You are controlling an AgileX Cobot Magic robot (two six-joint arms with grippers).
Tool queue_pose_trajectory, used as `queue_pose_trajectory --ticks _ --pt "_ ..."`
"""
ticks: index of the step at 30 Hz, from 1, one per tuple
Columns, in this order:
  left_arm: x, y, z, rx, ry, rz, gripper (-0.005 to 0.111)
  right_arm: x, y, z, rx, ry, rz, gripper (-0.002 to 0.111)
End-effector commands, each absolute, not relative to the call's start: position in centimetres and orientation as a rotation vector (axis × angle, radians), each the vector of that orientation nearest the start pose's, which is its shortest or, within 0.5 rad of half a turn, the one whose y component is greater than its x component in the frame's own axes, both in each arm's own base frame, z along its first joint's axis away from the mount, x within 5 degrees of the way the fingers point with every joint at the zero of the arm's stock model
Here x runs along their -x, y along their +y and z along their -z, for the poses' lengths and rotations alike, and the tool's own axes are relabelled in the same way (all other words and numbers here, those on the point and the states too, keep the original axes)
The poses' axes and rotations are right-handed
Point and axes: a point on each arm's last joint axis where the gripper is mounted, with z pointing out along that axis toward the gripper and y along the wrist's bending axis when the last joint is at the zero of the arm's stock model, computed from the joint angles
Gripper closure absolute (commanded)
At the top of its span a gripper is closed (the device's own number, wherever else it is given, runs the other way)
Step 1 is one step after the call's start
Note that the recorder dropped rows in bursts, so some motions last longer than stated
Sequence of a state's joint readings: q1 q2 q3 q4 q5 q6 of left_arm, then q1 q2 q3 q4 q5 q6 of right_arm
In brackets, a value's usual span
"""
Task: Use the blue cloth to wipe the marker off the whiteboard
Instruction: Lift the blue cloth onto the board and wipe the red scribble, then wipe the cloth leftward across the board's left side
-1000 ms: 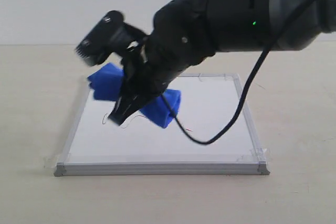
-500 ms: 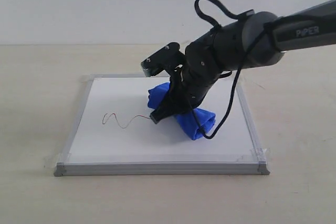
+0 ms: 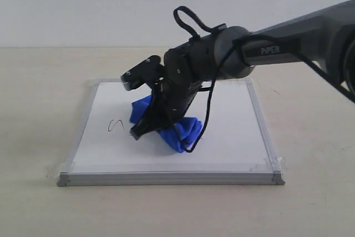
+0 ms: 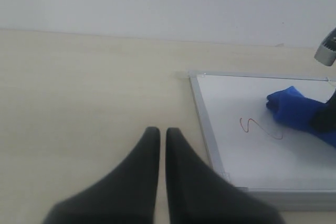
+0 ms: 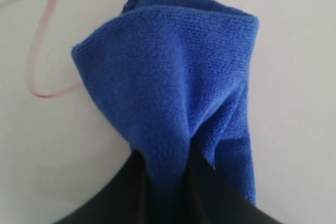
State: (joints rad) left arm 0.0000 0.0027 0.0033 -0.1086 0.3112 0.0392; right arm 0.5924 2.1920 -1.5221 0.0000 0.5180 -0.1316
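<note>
right gripper (image 3: 137, 133): fingers squeezed on the blue cloth (image 3: 186, 130) | blue cloth: sits on the whiteboard (image 3: 233, 137) | marker (image 3: 115, 125): red squiggle at 9 o'clock from the cloth, close | left gripper (image 4: 158, 145): fingers together, nothing held

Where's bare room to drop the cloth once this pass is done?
Bare: the right half of the whiteboard, between blue cloth and right frame, and the table beyond it. Crowded: left-centre, where the right gripper and marker sit.

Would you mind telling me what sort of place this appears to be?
Probably a robot test bench: bare beige tabletop, plain white wall, and a whiteboard taped down at its corners.
</note>
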Motion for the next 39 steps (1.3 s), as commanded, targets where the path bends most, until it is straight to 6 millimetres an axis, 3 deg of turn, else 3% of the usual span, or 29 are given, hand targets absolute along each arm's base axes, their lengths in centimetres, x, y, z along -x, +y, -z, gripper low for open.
queue_pose_trajectory --ticks 1,3,6,16,20,23,25,28,31,33,37,39 --pt "-5.4 -0.3 -18.6 0.032 1.788 0.077 0.102 -35.2 30.0 -13.3 1.093 2.517 -0.376 0.108" --pt "-5.4 -0.3 -18.6 0.032 1.788 0.077 0.102 -34.7 31.2 -14.0 1.16 2.481 -0.41 0.108" --pt "-5.4 -0.3 -18.6 0.032 1.788 0.077 0.102 -35.4 31.1 -14.6 1.148 2.446 -0.396 0.108" --pt "-5.4 -0.3 -18.6 0.032 1.788 0.077 0.102 -41.1 22.7 -11.9 0.857 2.596 -0.01 0.108" --pt "-5.4 -0.3 -18.6 0.032 1.788 0.077 0.102 -41.9 21.5 -12.0 0.771 2.596 0.057 0.108" --pt "-5.4 -0.3 -18.6 0.032 1.788 0.077 0.102 -40.8 23.5 -10.9 0.829 2.617 -0.052 0.108" --pt "-5.4 -0.3 -18.6 0.032 1.788 0.077 0.102 -38.8 26.8 -9.9 0.981 2.602 -0.207 0.108" --pt "-5.4 -0.3 -18.6 0.032 1.788 0.077 0.102 -36.2 31.2 -11.0 1.131 2.525 -0.419 0.108" --pt "-5.4 -0.3 -18.6 0.032 1.788 0.077 0.102 -36.0 32.8 -12.6 1.207 2.453 -0.465 0.108" --pt "-5.4 -0.3 -18.6 0.032 1.788 0.077 0.102 -37.7 31.3 -12.4 1.15 2.45 -0.362 0.108" --pt "-5.4 -0.3 -18.6 0.032 1.788 0.077 0.102 -42.1 25.1 -10.7 0.883 2.553 -0.004 0.108" --pt "-5.4 -0.3 -18.6 0.032 1.788 0.077 0.102 -43.0 23.6 -10.6 0.79 2.576 0.042 0.108"
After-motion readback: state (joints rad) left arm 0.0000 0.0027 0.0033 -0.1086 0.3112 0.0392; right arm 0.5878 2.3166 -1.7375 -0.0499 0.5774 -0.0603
